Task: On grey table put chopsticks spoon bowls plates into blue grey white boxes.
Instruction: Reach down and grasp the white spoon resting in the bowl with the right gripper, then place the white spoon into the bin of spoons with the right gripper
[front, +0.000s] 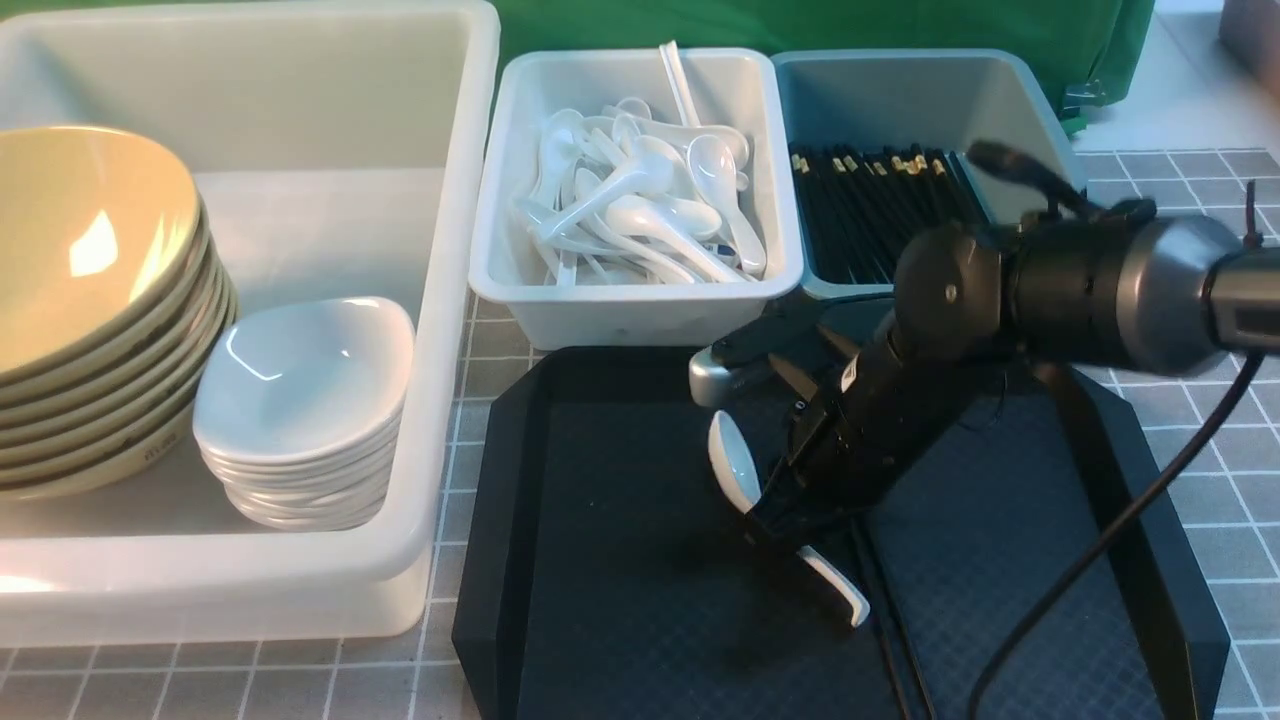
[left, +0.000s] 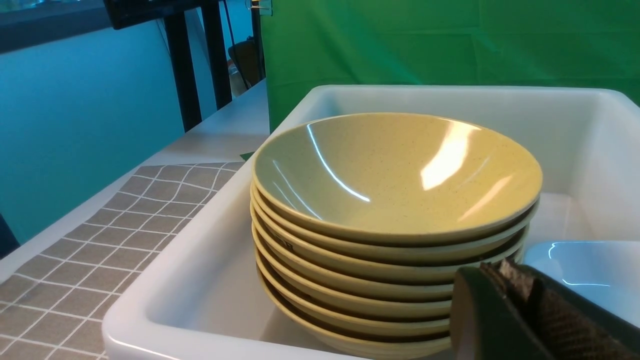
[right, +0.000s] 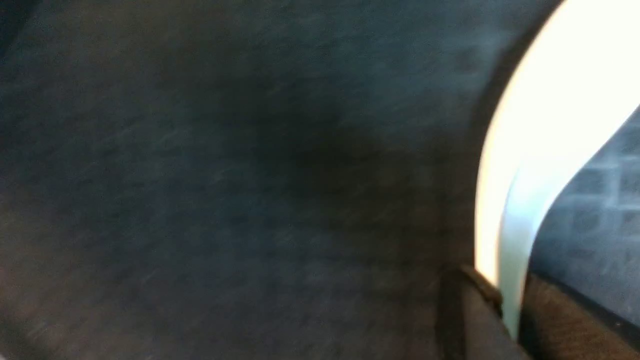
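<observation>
Now: right tool (front: 790, 525) low over the black tray (front: 620, 560), pads clamped across the handle of a white spoon (front: 735, 462) near the tray's middle. The grip sits partway along the handle, likely so the spoon lifts level. Just behind the tray stands the white box (front: 640, 310) of spoons, the probable drop. Behind the tray's right corner, the grey box (front: 920, 90) holds chopsticks (front: 870, 200). Left tool (left: 520, 305) is clenched on nothing beside the yellow bowls (left: 395, 175) in the big box (front: 440, 300) left of the tray.
</observation>
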